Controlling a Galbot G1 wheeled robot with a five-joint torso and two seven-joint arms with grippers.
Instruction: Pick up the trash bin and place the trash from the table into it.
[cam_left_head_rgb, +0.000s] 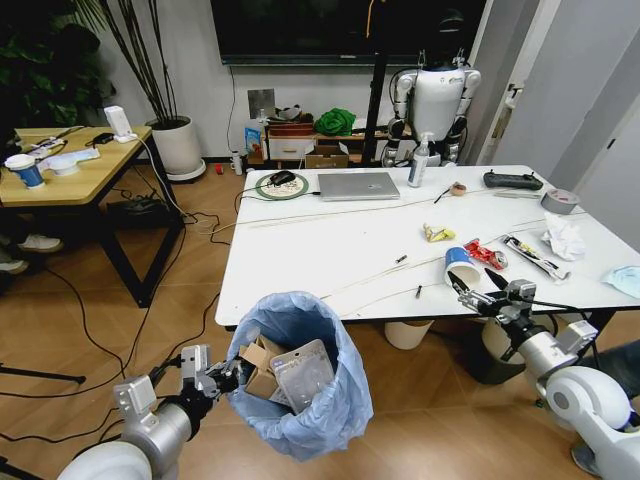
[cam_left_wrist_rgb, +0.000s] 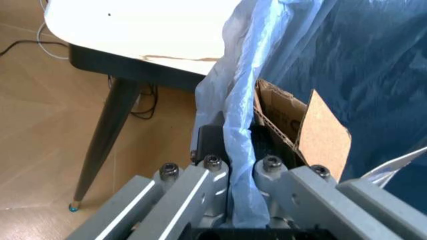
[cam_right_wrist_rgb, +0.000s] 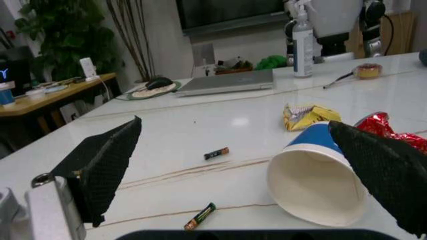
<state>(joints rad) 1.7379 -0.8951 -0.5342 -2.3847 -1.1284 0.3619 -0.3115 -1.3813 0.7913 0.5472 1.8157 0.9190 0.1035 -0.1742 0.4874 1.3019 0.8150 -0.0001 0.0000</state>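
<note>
My white surface (cam_left_head_rgb: 330, 250) fills the middle of the room, with a silver laptop (cam_left_head_rgb: 358, 185) and a spray bottle (cam_left_head_rgb: 419, 163) along its far edge. My left gripper (cam_left_head_rgb: 222, 378) is clamped on the rim of the trash bin (cam_left_head_rgb: 305, 400), its fingers (cam_left_wrist_rgb: 207, 180) pinching the blue liner; the bin hangs in front of the near edge, with a cardboard packet (cam_left_head_rgb: 262, 365) already inside. My right gripper (cam_left_head_rgb: 478, 296) sits wide open at the near right edge, its pads (cam_right_wrist_rgb: 103, 162) either side of the tipped paper cup (cam_right_wrist_rgb: 319, 175), holding nothing. A yellow wrapper and a crushed red (cam_right_wrist_rgb: 387, 131) can lie just beyond the cup, and two small batteries (cam_right_wrist_rgb: 217, 153) lie to its left.
</note>
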